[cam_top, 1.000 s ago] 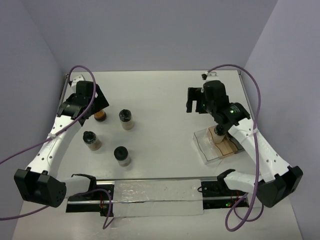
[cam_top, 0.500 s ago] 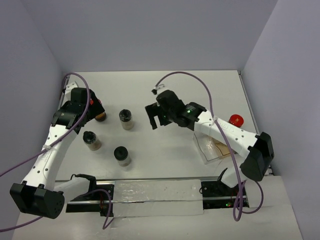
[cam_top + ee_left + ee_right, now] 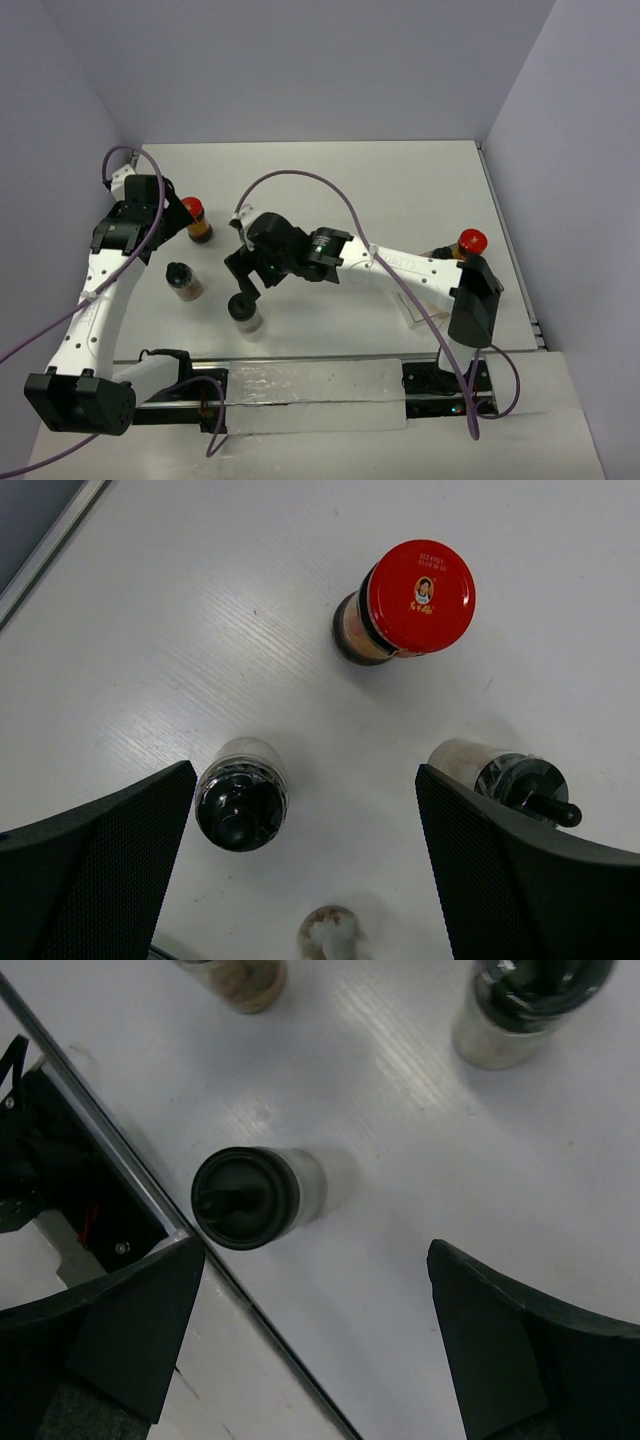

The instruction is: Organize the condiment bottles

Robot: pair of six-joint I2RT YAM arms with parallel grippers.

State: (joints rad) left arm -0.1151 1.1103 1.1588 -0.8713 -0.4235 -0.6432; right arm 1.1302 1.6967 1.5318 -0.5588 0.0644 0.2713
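Plainly, left tool (image 3: 305, 780) and right tool (image 3: 318, 1250) gape wide, empty; one black-capped jar (image 3: 525, 1005) is cropped.

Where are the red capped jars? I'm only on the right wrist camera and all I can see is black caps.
Observer: One red-capped jar sits at the table's right side, beside the elbow of the right arm.
Operator: And the other one?
Observer: The other red-capped jar stands at the far left, just ahead of the left gripper.
Operator: Is that gripper holding anything?
Observer: No, it is open and empty.
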